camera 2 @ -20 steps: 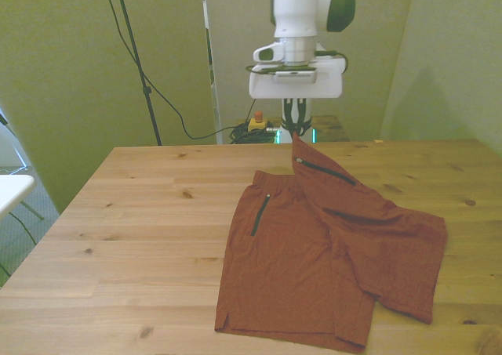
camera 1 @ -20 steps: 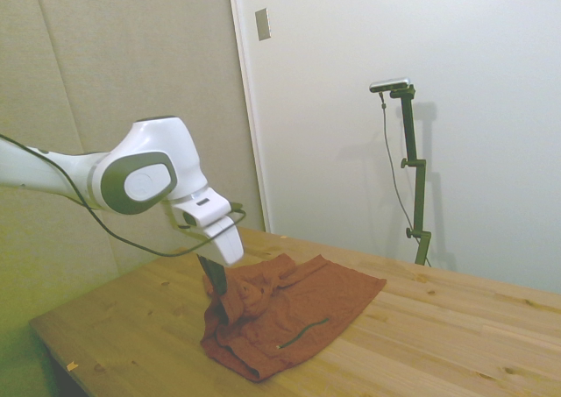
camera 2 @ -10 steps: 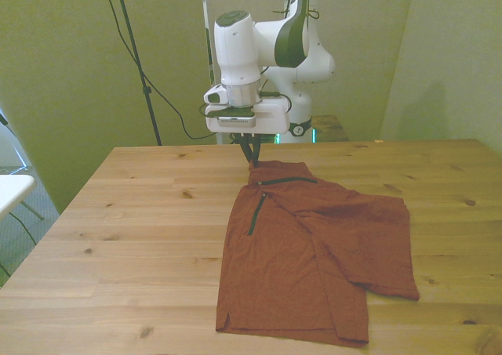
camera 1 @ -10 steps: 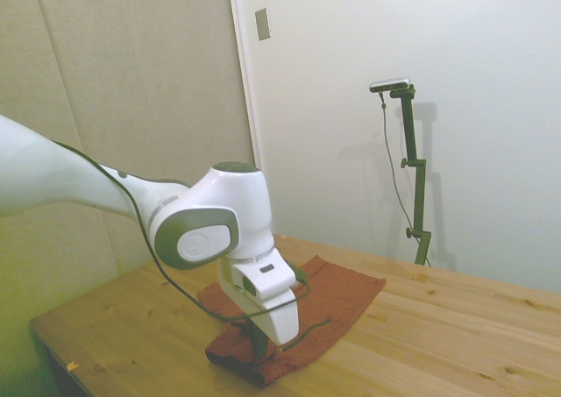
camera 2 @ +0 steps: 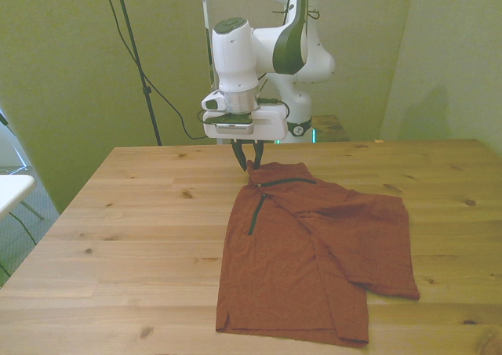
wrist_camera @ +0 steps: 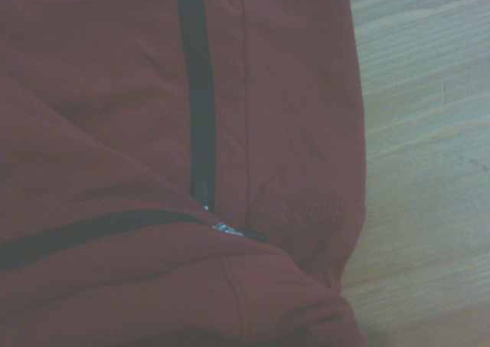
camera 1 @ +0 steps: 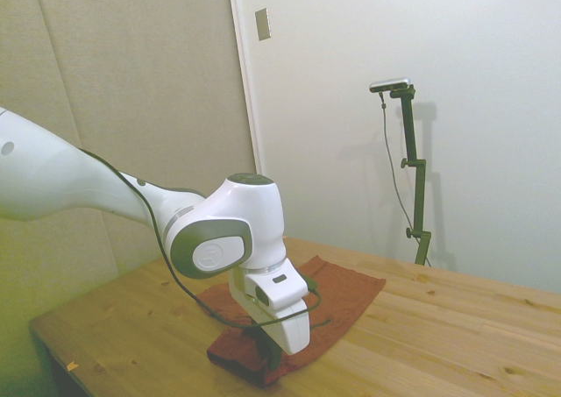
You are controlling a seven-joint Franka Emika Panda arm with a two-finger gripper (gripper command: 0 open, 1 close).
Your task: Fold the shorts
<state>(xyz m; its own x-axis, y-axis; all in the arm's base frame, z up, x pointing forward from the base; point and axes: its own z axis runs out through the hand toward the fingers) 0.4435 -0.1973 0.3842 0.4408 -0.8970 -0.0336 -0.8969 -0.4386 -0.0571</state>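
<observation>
The rust-red shorts [camera 2: 314,253] lie on the wooden table [camera 2: 141,222], one half folded over the other, with two dark zipper lines [camera 2: 256,214] meeting near the far corner. My gripper [camera 2: 248,157] hangs just above that corner, open, with the loose tip of the cloth still between its dark fingers. In the side view the white hand covers most of the gripper [camera 1: 267,355], which stands over the near end of the shorts [camera 1: 342,283]. The wrist view shows the shorts [wrist_camera: 115,132] from close by, with their hem edge against bare wood.
Bare table wood [camera 2: 463,182] surrounds the shorts on both sides in the front view. The shorts' near hem lies close to the table's front edge [camera 2: 118,347]. A wall and a door stand behind the table in the side view.
The gripper carried the lifted corner toward the front view's left and lowered it, laying one half over the other. Since half a second ago the fingers have opened and let the cloth go.
</observation>
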